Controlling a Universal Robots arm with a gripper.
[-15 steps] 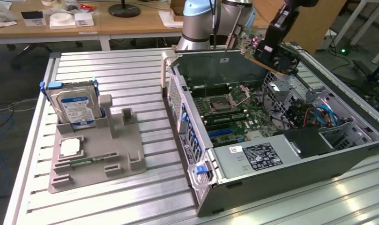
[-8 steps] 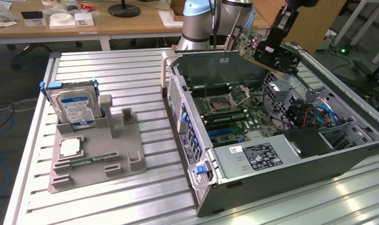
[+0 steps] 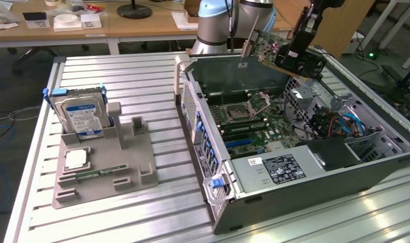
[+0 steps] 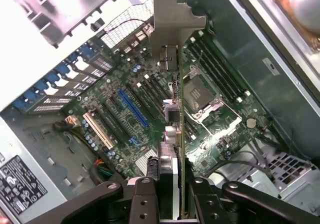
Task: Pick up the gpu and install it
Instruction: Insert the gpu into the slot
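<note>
ROBOT HOLDS CARD OVER OPEN COMPUTER: The arm's pincer [image 4: 172, 204] has its jaws closed on the gpu [image 3: 267, 48], one on each face of the card. It holds the card in the air above the far side of the open case [image 3: 313, 174] on the bench [image 3: 123, 71]. The card hangs clear of the board [image 4: 125, 109] and touches nothing below.

The likeliest trouble, judging from this stance, is misalignment. The card sits tilted in the exterior view, and an edge that met the long blue slot [image 4: 132, 107] askew could jam or scrape nearby components. The bracket [image 4: 177, 19] points toward the case wall with the ports and could catch on the metal frame there. The grip looks to be near the middle, but a push against resistance might let the card pivot or slip between the jaws. The cables [image 3: 350, 121] at the exterior view's right seem close enough to snag.

The gpu is a thin green circuit card with a black cooler on one face and a grey metal bracket at one end. From the wrist it appears edge-on, a narrow line running from the pincer out to the bracket.
</note>
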